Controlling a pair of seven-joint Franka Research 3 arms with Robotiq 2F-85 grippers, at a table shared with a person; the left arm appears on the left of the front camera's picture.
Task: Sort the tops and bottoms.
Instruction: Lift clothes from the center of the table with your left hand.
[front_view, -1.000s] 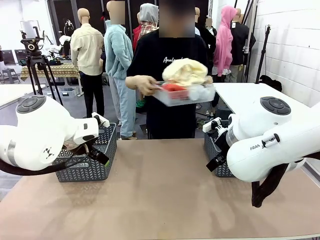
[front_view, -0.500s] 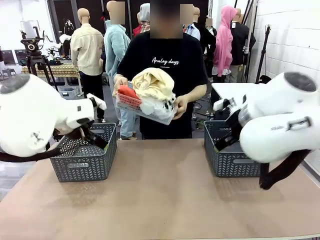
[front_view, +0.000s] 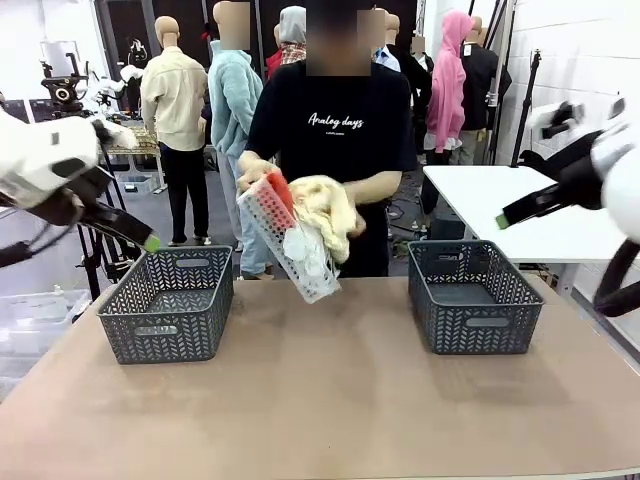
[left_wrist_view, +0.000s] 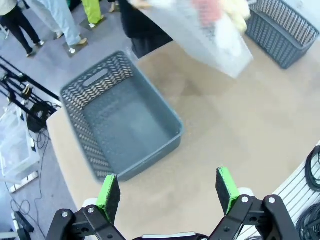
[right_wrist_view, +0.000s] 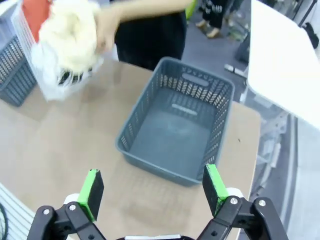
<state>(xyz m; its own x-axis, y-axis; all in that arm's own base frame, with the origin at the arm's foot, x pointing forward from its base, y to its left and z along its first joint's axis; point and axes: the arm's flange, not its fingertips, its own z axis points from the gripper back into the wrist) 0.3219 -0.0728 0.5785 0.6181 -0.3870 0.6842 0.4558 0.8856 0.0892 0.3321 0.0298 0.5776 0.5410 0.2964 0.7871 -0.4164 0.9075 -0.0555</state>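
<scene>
Left gripper (left_wrist_view: 167, 190), jaws wide, is lifting away from the left basket (front_view: 165, 300) while a person (front_view: 345, 130) is tipping a tray (front_view: 295, 255) of tops (front_view: 325, 205) above the table (front_view: 320, 400); the right gripper (right_wrist_view: 152, 187) is hanging wide. Garments risk landing tangled, defeating clean single picks.

Two dark grey lattice baskets are set on the brown table (front_view: 320, 400), well apart: one (front_view: 165, 335) near its far left corner, the other (front_view: 470, 335) near its far right corner. A clear plastic bin (front_view: 308, 278) is held steeply tilted above the far edge between them. A white table (front_view: 480, 195) is seen beyond the right one.
</scene>
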